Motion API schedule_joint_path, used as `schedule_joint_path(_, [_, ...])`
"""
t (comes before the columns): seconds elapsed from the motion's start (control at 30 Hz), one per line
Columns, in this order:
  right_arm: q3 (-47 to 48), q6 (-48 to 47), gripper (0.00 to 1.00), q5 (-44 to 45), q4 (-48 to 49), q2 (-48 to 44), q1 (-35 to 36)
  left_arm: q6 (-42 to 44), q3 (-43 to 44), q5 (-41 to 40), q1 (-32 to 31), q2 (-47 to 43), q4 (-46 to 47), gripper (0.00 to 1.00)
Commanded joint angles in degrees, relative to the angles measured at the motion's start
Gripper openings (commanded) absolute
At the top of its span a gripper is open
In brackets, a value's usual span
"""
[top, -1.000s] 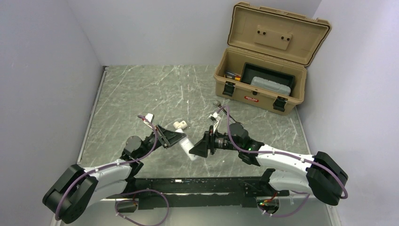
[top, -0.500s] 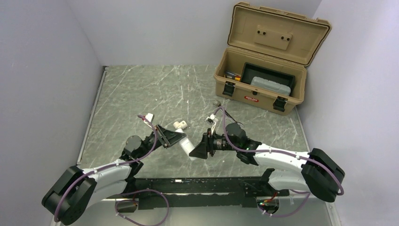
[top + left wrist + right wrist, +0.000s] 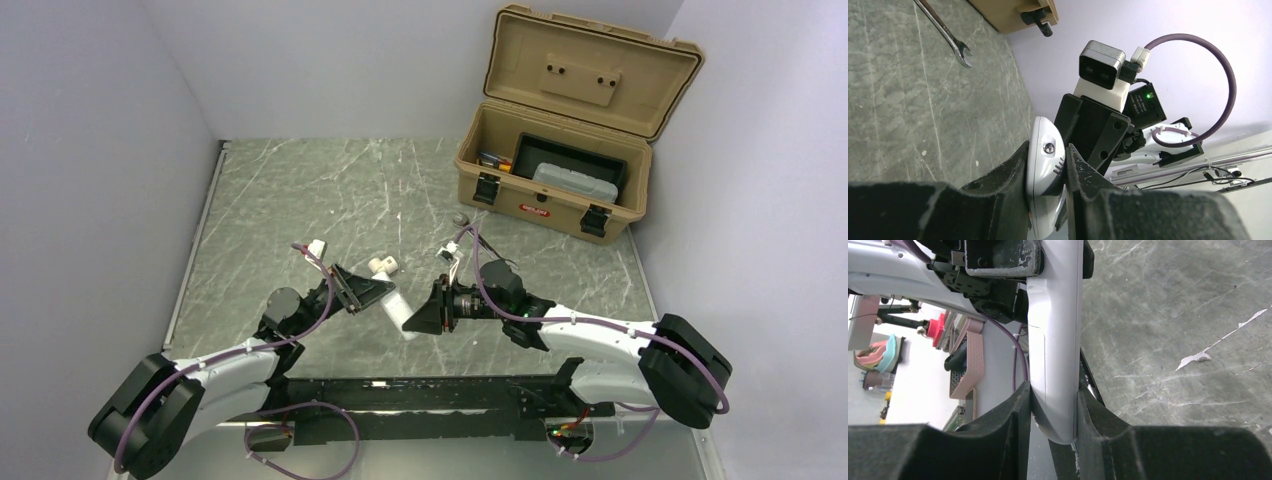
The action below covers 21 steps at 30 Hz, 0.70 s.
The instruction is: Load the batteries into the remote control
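Note:
The white remote control [image 3: 402, 312] hangs well above the table between my two arms, held edge-on. My left gripper [image 3: 386, 298] is shut on its far end; in the left wrist view the remote control [image 3: 1045, 165] sits pinched between both pads of the left gripper [image 3: 1047, 172], a small screw showing on its end. My right gripper [image 3: 413, 322] is shut on the near end; in the right wrist view the remote control [image 3: 1055, 340] runs up from the right gripper [image 3: 1053, 412], both pads pressed against its flat sides. The batteries are out of view.
An open tan toolbox [image 3: 560, 185] stands at the back right with a black tray and grey case inside. A stubby white pipe fitting [image 3: 383, 266] lies just behind the left gripper. A long silver wrench [image 3: 945, 32] lies on the marble table toward the toolbox.
My right gripper has slid a little left over the remote's near end and shut on it. The left gripper has kept its hold without moving.

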Motion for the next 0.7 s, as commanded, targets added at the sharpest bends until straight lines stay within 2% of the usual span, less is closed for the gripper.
schedule_joint_path(0.0, [0.6,-0.8,0.36,0.8,4.5,0.1,0.0,-0.2,1.5,0.6,-0.3,0.1,3.1,0.0])
schedule_joint_path(0.07, [0.6,-0.8,0.59,1.0,4.6,0.0,0.0,0.0,1.5,0.6,-0.2,-0.1,2.7,0.0])
schedule_joint_path(0.13, [0.4,-0.7,0.65,1.3,5.0,-0.2,0.1,0.1,1.4,0.5,-0.2,-0.2,2.5,0.0])
schedule_joint_path(0.37, [0.3,-1.0,0.67,2.3,4.5,-1.4,0.0,-0.1,1.4,0.4,-0.2,-0.1,2.7,0.0])
schedule_joint_path(0.67, [-1.3,-0.9,0.56,4.3,4.1,-3.1,-0.1,-0.2,1.5,0.4,-0.2,0.0,3.0,0.0])
